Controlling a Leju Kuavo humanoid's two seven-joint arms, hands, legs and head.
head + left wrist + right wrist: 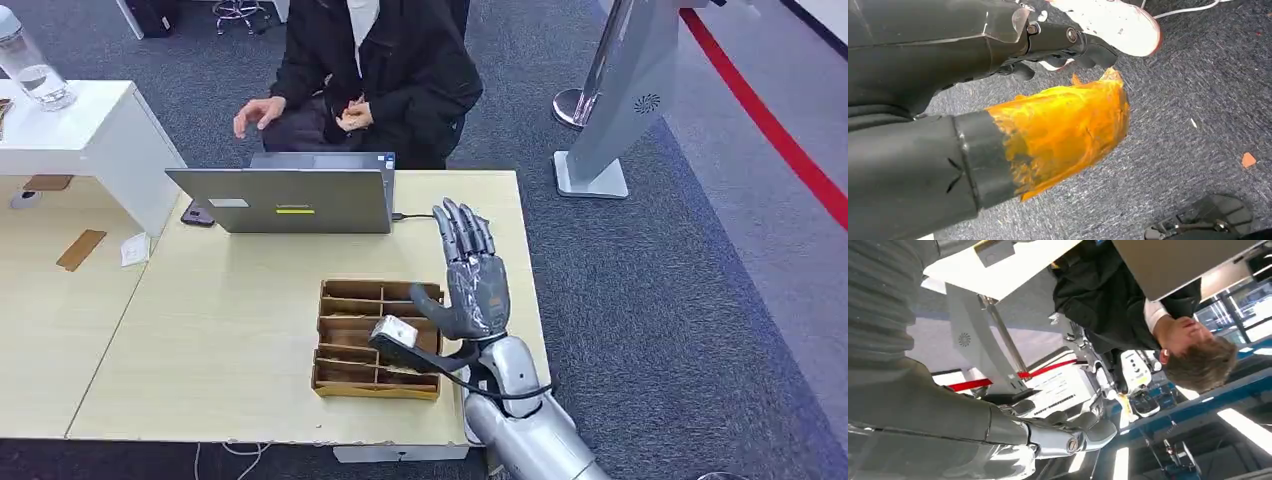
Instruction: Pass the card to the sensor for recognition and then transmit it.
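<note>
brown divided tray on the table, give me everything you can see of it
The tray is a low, rectangular organiser in brown, looking like cardboard or thin wood, split by thin dividers into several slots. It lies flat on the light wooden table near the front edge, in front of the laptop. Its slots look mostly empty, though contents are hard to tell. The right hand is raised, fingers apart, above its right end; a white-tipped black part at the wrist overlaps the middle slots. Contact cannot be told.
</note>
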